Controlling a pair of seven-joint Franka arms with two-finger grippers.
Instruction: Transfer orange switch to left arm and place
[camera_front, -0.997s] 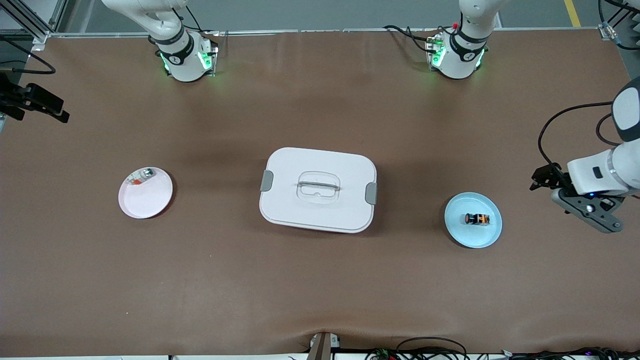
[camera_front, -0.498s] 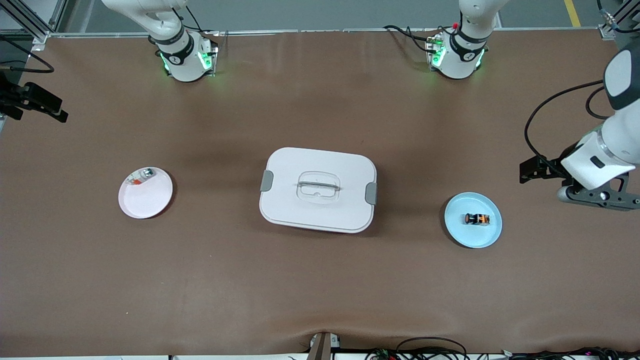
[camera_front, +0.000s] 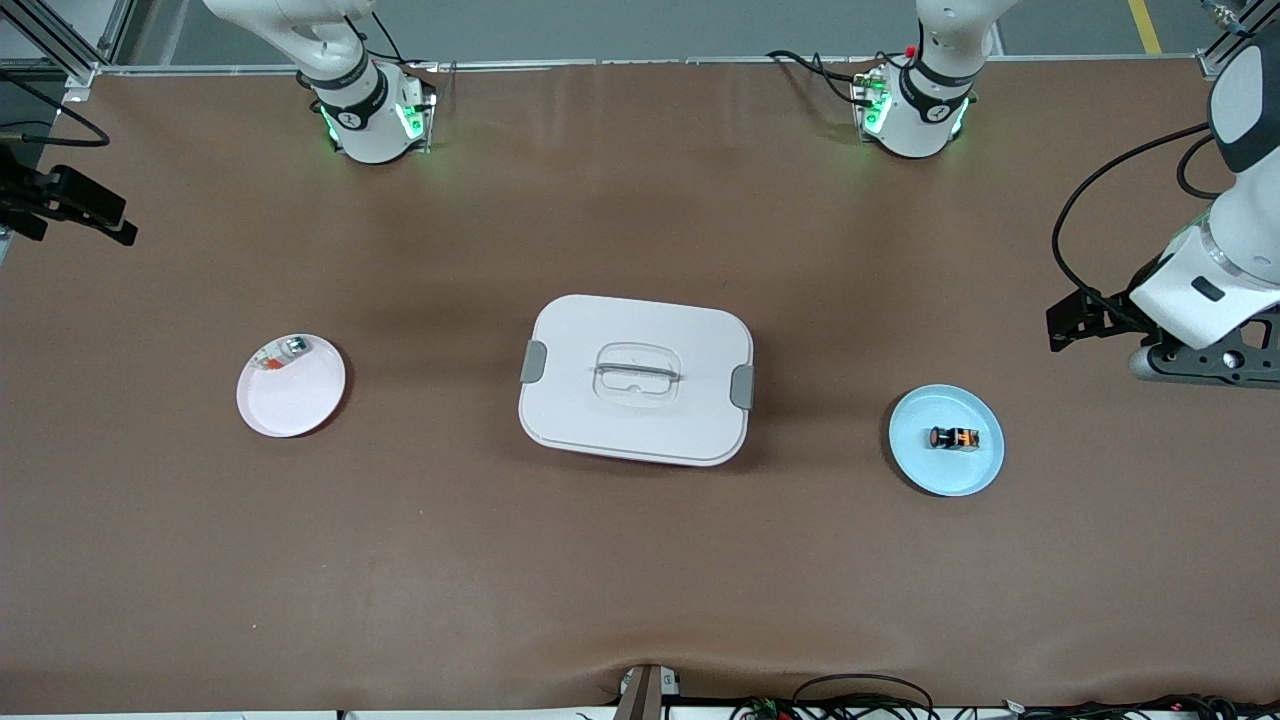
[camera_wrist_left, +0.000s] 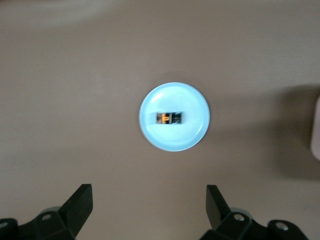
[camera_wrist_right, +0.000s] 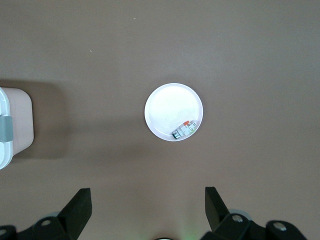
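Observation:
The orange switch (camera_front: 953, 438) lies on its side on a light blue plate (camera_front: 925, 470) toward the left arm's end of the table. The white box (camera_front: 636, 378) with grey clips stands mid-table. High over the table, my left gripper (camera_wrist_left: 149, 200) is open and empty. The left wrist view looks down past it on the switch (camera_wrist_left: 169, 118) and its plate (camera_wrist_left: 196, 134). The left arm's hand (camera_front: 1205, 362) hangs over bare table beside the blue plate. Open and empty too, my right gripper (camera_wrist_right: 148, 200) hangs high over the right arm's end.
A pale pink plate (camera_front: 292, 395) toward the right arm's end holds a small silvery part with red and green bits (camera_front: 284, 350). The right wrist view shows that plate (camera_wrist_right: 167, 102), the part (camera_wrist_right: 184, 130) and one end of the box (camera_wrist_right: 15, 125).
The left arm's hand has risen, turned level and drifted toward the robots' side of the table. The switch, plates, box and right arm have not moved.

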